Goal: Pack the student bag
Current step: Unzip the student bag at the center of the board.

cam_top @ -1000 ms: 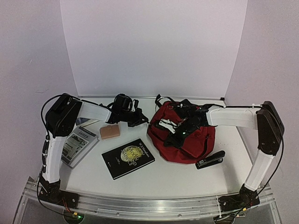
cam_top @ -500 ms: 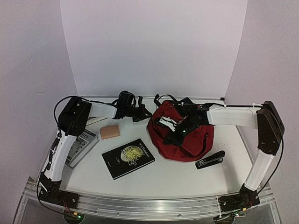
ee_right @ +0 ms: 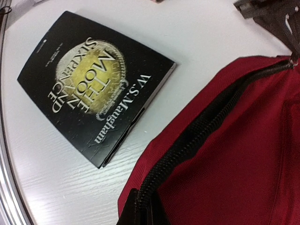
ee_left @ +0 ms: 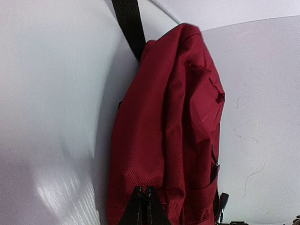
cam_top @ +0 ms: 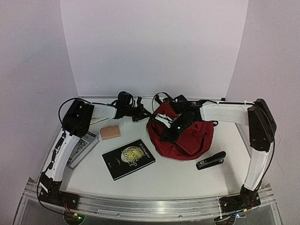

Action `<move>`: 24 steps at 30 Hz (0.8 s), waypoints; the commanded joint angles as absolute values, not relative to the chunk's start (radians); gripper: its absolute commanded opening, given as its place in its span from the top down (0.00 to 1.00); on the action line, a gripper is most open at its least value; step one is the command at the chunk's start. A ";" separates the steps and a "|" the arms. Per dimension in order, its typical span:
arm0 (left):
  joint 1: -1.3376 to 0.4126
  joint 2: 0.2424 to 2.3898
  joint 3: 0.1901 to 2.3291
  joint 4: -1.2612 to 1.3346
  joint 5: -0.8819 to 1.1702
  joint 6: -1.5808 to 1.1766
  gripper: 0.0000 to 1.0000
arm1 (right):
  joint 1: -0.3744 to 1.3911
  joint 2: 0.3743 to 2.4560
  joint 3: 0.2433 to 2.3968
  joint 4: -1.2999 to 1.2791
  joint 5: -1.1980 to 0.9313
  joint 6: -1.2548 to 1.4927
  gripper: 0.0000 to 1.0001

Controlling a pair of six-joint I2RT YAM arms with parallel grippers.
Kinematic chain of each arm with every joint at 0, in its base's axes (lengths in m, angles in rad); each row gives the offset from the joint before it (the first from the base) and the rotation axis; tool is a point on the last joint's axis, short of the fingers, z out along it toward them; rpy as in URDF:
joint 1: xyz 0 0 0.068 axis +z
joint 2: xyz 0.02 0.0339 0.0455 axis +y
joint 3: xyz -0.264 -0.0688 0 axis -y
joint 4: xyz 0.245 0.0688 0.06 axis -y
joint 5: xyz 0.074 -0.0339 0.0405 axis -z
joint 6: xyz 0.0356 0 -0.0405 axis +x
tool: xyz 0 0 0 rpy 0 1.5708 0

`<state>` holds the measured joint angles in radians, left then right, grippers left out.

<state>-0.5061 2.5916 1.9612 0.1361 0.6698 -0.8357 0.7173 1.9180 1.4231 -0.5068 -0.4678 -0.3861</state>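
The student bag is a dark red backpack lying right of the table's centre. My right gripper rests on its left front part. In the right wrist view the jaws are shut on the bag's black zipper line, which runs up between the fingers across the red cloth. My left gripper is at the bag's back left edge. In the left wrist view its fingers are pressed together, tips right at the red fabric. A black strap trails off beyond the bag.
A black book with a gold disc on its cover lies in front of the bag's left side. A tan block and a grey booklet lie further left. A black stapler sits by the bag's front right.
My left arm has swung right and back, bringing its shut gripper up to the bag's edge. My right gripper has drawn left and back with the bag's zipper edge, bunching the bag leftward.
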 commanded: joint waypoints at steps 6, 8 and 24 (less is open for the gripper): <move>-0.404 2.328 1.828 0.039 0.453 -0.743 0.38 | 0.725 2.064 1.691 -0.598 -0.494 -0.158 0.46; -0.394 2.241 1.735 0.040 0.423 -0.730 0.31 | 0.718 2.051 1.691 -0.601 -0.514 -0.146 0.36; -0.621 1.904 1.264 0.086 0.422 -0.735 0.23 | 0.679 1.977 1.495 -0.625 -0.509 -0.211 0.47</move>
<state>-0.5464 1.9411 1.3409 0.0653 0.4419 -0.7138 0.6723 2.0064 1.5203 -0.6094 -0.4872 -0.2008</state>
